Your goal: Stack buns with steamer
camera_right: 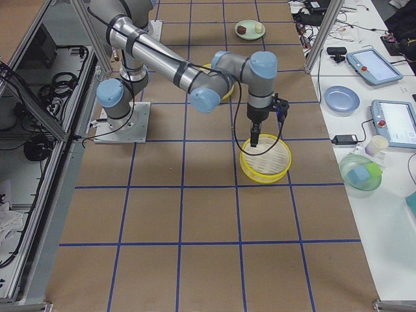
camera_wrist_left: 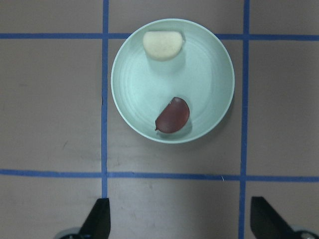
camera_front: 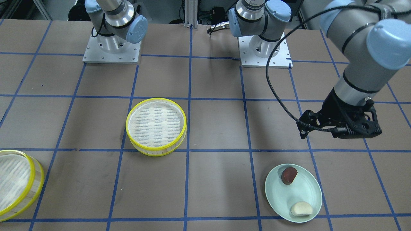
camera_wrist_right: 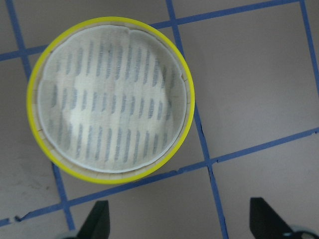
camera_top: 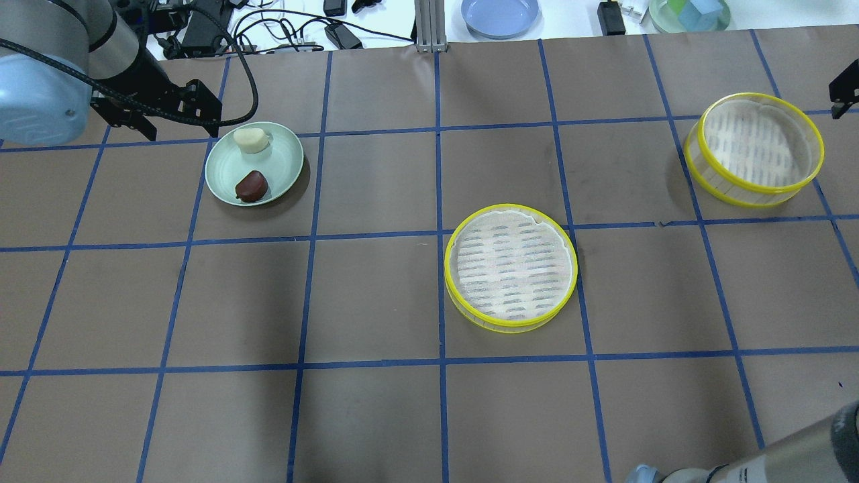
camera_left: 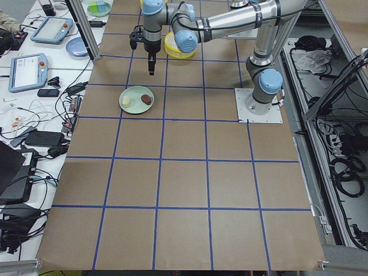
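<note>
One cream bun, one glossy brown bun share a round plate.

Glossy reddish-brown bun, matt cream bun, smooth mint plate (faint sheen), translucent-walled steamer

- brown table with a blue tape grid
- mint-green plate, left side of the overhead view
- blue plate, top centre, past the table edge
- black cables, upper left
- greenish bowl, top right
</note>
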`<move>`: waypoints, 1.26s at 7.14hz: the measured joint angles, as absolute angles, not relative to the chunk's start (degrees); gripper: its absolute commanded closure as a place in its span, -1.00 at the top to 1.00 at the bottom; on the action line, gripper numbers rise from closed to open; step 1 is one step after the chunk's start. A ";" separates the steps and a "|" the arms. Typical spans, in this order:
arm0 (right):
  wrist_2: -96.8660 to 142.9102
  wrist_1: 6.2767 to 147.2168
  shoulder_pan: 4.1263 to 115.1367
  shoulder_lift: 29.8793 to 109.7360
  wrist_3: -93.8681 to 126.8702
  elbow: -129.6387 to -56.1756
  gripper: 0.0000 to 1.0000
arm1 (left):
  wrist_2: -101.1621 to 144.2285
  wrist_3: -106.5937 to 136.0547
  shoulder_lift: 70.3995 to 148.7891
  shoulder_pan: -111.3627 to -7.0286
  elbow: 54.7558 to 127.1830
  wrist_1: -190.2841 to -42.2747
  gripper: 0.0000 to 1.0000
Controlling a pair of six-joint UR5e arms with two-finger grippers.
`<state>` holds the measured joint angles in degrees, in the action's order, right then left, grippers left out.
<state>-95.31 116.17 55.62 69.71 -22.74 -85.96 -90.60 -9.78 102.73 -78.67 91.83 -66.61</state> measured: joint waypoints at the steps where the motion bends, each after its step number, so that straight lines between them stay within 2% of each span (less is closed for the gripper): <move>1: -95.08 119.45 54.31 66.31 -25.43 -85.96 1.00 | -90.42 -9.97 107.09 -78.54 91.84 -60.80 1.00; 5: -88.21 129.52 52.47 57.55 -35.21 -85.97 1.00 | -89.39 -10.00 121.07 -78.43 90.95 -40.89 0.95; 6: -86.44 130.48 52.26 56.65 -36.66 -86.01 0.79 | -89.14 -9.99 123.42 -78.41 90.66 -38.26 0.95; 7: -85.96 130.86 52.17 55.98 -38.13 -86.07 0.43 | -89.04 -9.98 125.57 -78.40 90.49 -35.84 0.91; 8: -86.06 130.89 52.15 55.52 -39.45 -86.10 0.10 | -88.98 -9.98 127.20 -78.40 90.26 -34.29 0.71; 9: -86.23 130.71 52.02 55.29 -40.36 -86.22 -0.16 | -88.24 -9.95 128.27 -78.40 89.90 -33.65 0.03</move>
<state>-86.23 130.71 52.02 55.29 -40.36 -86.22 -88.24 -9.95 128.27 -78.40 89.90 -33.65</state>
